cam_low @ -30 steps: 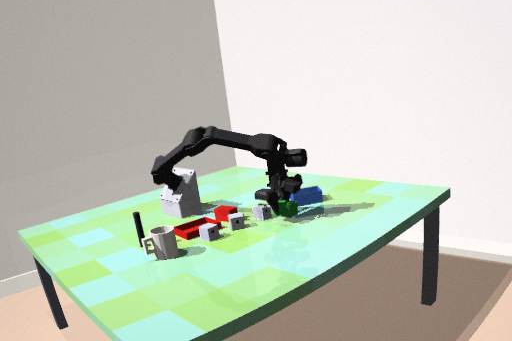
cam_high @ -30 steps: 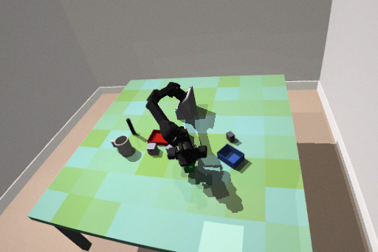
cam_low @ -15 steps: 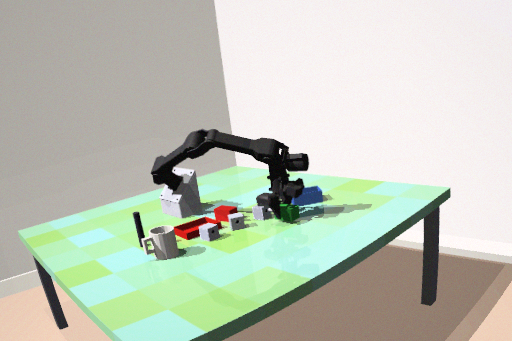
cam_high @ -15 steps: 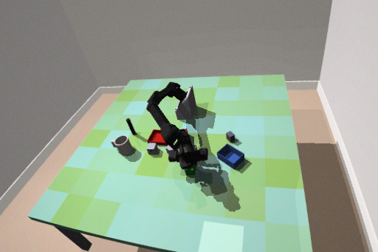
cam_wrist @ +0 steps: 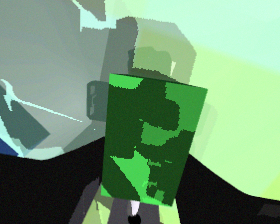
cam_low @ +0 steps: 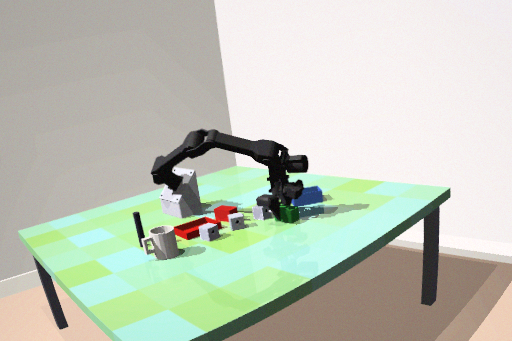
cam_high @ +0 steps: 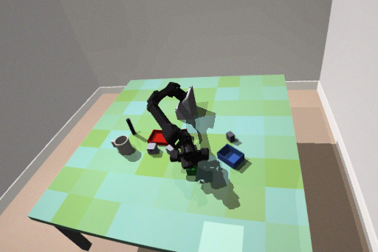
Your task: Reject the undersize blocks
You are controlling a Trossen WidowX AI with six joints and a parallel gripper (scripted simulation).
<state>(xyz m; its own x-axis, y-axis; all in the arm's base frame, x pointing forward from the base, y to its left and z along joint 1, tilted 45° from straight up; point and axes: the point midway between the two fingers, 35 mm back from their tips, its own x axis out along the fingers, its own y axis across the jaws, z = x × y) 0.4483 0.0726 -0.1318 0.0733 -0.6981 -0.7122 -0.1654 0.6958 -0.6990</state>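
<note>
One pincer [cam_high: 190,165] [cam_low: 281,209] [cam_wrist: 143,141], clamped on the green gauge [cam_high: 191,171] [cam_low: 289,214] [cam_wrist: 153,130], low over the worktop [cam_high: 159,186] [cam_low: 240,267] [cam_wrist: 241,115] beside a steel block [cam_low: 260,212]. Looks rigid, probably lightish, maybe slick. I'd grip its chunky green body by opposite flat sides, keeping the probing end free.

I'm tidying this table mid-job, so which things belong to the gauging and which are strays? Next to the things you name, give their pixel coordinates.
Job:
- green gauge [cam_high: 191,171] [cam_low: 288,214] [cam_wrist: 156,120]
- steel blocks with holes [cam_low: 209,231]
- red tray [cam_high: 158,137] [cam_low: 198,228]

Apparently strays:
- mug [cam_high: 122,145] [cam_low: 164,243]
- black stick [cam_high: 131,126] [cam_low: 138,229]
- blue tray [cam_high: 230,156] [cam_low: 307,196]
- small dark cube [cam_high: 230,137]

Arched arm [cam_high: 159,116] [cam_low: 232,143], low downward tool [cam_high: 190,165] [cam_low: 281,211] [cam_wrist: 143,141].
</note>
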